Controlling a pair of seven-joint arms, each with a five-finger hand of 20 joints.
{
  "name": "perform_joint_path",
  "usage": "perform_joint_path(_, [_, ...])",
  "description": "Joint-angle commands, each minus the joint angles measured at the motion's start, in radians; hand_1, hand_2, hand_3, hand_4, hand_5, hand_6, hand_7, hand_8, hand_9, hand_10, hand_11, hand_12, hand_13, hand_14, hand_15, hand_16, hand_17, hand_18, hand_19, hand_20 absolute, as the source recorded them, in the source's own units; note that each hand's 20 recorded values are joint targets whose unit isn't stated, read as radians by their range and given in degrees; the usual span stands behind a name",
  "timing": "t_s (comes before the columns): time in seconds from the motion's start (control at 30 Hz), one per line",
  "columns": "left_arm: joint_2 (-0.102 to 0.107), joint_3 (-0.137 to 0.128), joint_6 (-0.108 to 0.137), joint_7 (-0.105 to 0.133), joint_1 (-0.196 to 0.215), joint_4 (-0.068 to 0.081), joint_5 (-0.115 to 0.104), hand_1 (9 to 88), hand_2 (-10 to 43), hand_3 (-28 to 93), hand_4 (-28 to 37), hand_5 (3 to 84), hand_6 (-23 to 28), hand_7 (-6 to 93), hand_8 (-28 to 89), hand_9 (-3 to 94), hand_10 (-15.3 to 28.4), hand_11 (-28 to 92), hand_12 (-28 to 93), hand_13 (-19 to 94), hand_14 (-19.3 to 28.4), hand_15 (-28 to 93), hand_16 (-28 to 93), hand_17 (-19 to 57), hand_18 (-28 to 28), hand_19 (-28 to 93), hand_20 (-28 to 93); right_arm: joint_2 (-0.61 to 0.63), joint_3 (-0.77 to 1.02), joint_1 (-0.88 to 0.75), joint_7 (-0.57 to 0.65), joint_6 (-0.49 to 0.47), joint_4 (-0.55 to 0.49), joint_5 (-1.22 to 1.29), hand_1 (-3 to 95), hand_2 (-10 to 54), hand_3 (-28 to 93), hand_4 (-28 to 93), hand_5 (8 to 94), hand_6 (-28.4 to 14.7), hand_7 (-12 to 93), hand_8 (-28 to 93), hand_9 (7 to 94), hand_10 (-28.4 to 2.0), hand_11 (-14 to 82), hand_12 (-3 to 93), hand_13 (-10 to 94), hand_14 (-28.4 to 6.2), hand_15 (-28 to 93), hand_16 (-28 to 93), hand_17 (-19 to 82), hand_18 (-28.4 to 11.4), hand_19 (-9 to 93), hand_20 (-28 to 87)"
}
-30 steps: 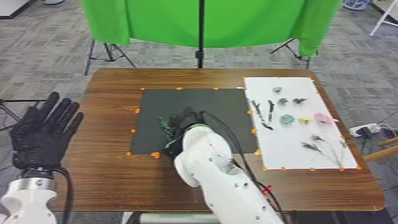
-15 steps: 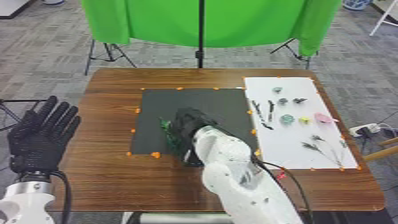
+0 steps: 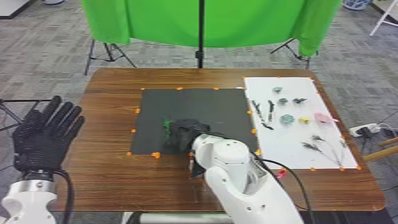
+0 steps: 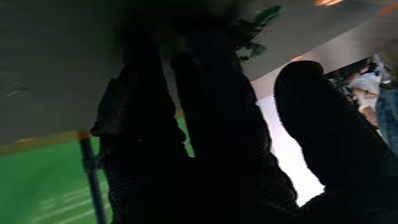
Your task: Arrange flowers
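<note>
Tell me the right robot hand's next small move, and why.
Probably ease the right robot hand left, low over the dark mat: its fingers look straight, with the green sprig close beside them, so a sideways move might reach it.

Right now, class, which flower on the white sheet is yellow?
The small flower between a teal flower and the pink flower; no other there is yellow.
</note>
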Motion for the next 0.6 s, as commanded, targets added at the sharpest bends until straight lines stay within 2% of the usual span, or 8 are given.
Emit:
perform_joint_path(0.03, [0.003,0.016,-0.008,-0.022,-0.008,0.009,-0.009,27.2,9.5,79,-28.3,43.4,7.1,7.3,-8,37.7,13.3,13,9,31,12.4,13,-1,-4.5,12.3,27,11,-0.033,-0.034,-0.041,0.037,-0.020,0.014,0.077,26.5,10.9,82,-18,75.3,-6.2,9,-11,50.7,-15.9,5.9,9.0,40,-19.3,52,16,20,-23.5,81,46])
perform_joint_path(0.3, [0.008,0.024,-0.004,-0.027,-0.017,0.014,-0.010,27.2,9.6,79,-28.3,43.4,7.2,7.3,-8,37.8,13.3,13,9,31,12.3,13,-1,-4.5,12.3,27,11,-0.057,-0.024,-0.036,0.025,-0.026,0.037,0.066,26.5,11.1,82,-18,75.0,-6.3,9,-11,48.1,-16.6,5.1,8.5,40,-19.4,52,16,21,-23.3,80,46])
perform_joint_path(0.4, [0.005,0.024,-0.005,-0.028,-0.017,0.014,-0.011,27.3,9.6,79,-28.3,43.4,7.2,7.3,-8,37.8,13.3,13,9,31,12.3,14,-1,-4.5,12.3,27,11,-0.056,-0.022,-0.042,-0.009,-0.021,0.037,0.037,26.6,11.3,82,-18,75.1,-6.3,10,-11,47.8,-15.7,5.3,8.3,40,-19.3,51,16,21,-23.2,80,46])
perform_joint_path(0.6, [-0.005,0.020,-0.009,-0.023,-0.002,0.012,-0.013,27.2,9.5,79,-28.3,43.5,7.2,7.4,-8,37.9,13.2,13,9,31,12.2,14,-1,-4.5,12.3,27,11,-0.049,-0.018,-0.040,0.028,-0.024,0.024,0.070,26.8,12.0,83,-18,75.9,-5.6,11,-11,46.2,-14.6,5.2,8.2,40,-18.6,48,15,21,-23.0,80,46])
